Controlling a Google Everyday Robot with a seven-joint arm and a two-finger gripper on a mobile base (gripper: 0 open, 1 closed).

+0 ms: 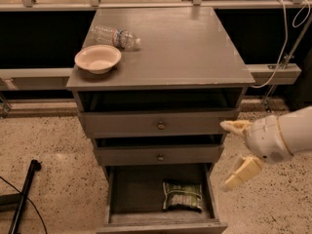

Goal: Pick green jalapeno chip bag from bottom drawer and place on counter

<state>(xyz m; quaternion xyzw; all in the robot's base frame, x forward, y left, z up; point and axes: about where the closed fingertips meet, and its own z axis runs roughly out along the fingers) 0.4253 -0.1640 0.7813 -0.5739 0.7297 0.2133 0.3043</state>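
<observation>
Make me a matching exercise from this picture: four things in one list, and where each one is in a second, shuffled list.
Things:
1. green jalapeno chip bag
2. bowl
3. water bottle
4. gripper

Places:
A. upright near the front left corner of the counter
B. open, in the air to the right of the cabinet
C. lying inside the open bottom drawer
D. on its side on the counter, behind the bowl

Pairs: 1-C, 2-A, 3-D, 4-B
</observation>
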